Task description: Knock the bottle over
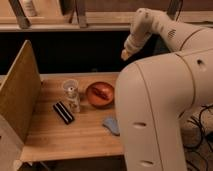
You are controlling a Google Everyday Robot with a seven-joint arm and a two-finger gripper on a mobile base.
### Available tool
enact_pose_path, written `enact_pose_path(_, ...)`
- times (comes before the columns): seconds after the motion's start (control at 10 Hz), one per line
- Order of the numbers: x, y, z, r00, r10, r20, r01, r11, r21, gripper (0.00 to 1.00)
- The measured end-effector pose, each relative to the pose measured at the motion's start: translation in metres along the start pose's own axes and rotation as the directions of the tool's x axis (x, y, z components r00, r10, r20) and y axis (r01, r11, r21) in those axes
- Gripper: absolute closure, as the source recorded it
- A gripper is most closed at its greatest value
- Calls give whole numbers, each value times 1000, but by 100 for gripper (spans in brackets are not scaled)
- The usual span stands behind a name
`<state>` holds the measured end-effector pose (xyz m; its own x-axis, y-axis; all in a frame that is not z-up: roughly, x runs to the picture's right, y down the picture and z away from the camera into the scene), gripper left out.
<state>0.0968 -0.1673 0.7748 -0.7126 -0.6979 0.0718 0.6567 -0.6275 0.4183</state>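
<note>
The small clear bottle (71, 93) stands upright on the wooden table (65, 137), left of the red bowl (100, 94). A flat black striped block (63, 112) lies just in front of and left of the bottle. My gripper (125, 53) is at the end of the white arm, held high above the table's back edge against the dark background. It is above and well to the right of the bottle, not touching anything. My large white arm body (160, 115) covers the right side of the view.
A tall wooden panel (19, 95) stands along the table's left side. A blue-grey object (111, 125) lies near the front, beside my arm body. The red bowl holds something reddish. A pale bottle (30, 6) stands on the back shelf, top left.
</note>
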Motion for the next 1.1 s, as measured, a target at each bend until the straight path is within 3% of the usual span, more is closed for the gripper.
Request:
enact_pose_path(0.2,42,-36,26,996,-93,-2,93,992,84,100)
enact_pose_path(0.4,83,-72,52,982,-186,-22,187,967,171,100)
enact_pose_path(0.5,92,-82,60,978,-206,-28,207,958,200,100)
enact_pose_path(0.8,116,-139,99,954,-297,-37,291,893,344,100)
enact_pose_path(1.0,115,-179,118,924,-382,-12,350,834,427,100)
enact_pose_path(1.1,114,-187,121,916,-401,-6,362,820,443,100)
